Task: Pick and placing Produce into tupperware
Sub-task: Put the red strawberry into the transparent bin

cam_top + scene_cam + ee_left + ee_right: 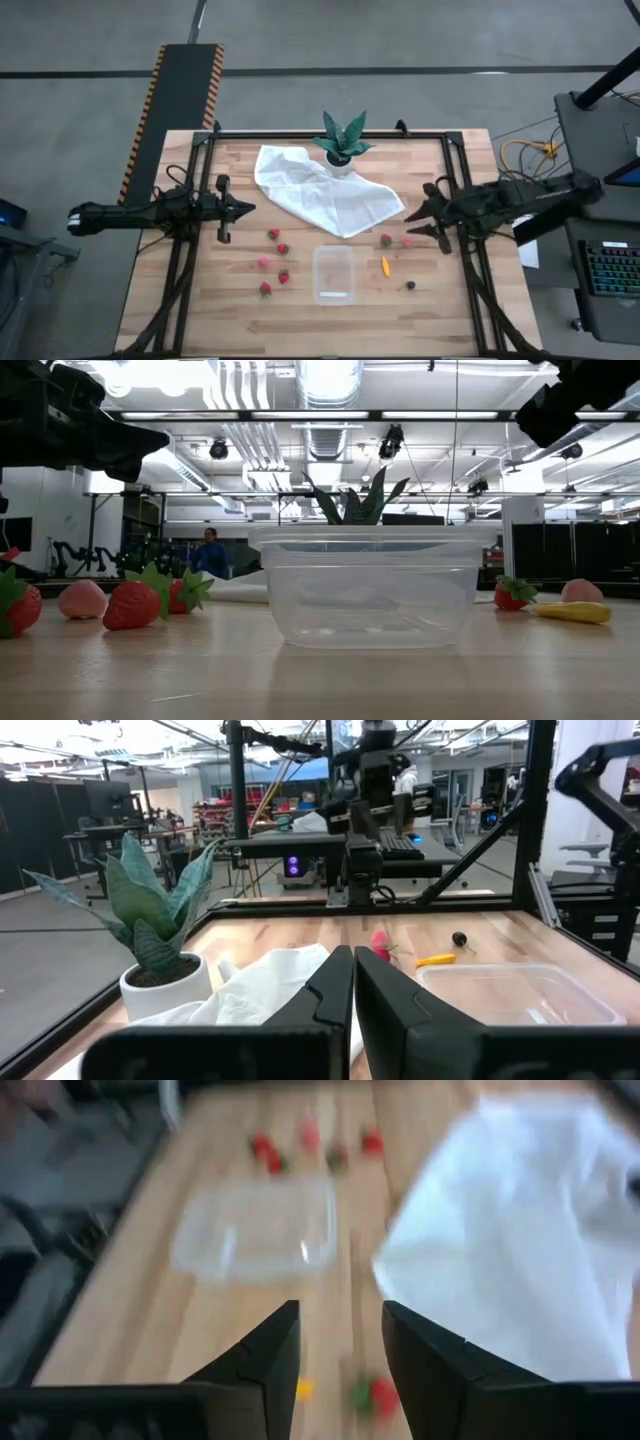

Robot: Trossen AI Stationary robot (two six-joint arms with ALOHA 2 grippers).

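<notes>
The clear tupperware (pixel 334 273) (pixel 372 588) stands open on its base in the middle of the wooden table. Several red strawberries (pixel 274 258) (pixel 132 605) and a pink piece (pixel 82 600) lie to its left. To its right lie a strawberry (pixel 386 239), a pink piece (pixel 408 241), an orange-yellow sliver (pixel 385 265) (pixel 570 612) and a dark round piece (pixel 410 285). My right gripper (pixel 410 222) (pixel 340 1342) is open and hovers just right of that strawberry and pink piece. My left gripper (pixel 248 208) (pixel 353 992) is shut, raised near the table's left side.
A large white cloth (pixel 325 195) lies crumpled on the far half of the table, reaching toward my right gripper. A green spiky potted plant (pixel 343 150) stands on the cloth's far part. A black frame (pixel 330 133) rims the table. A person (pixel 210 550) stands far back in the room.
</notes>
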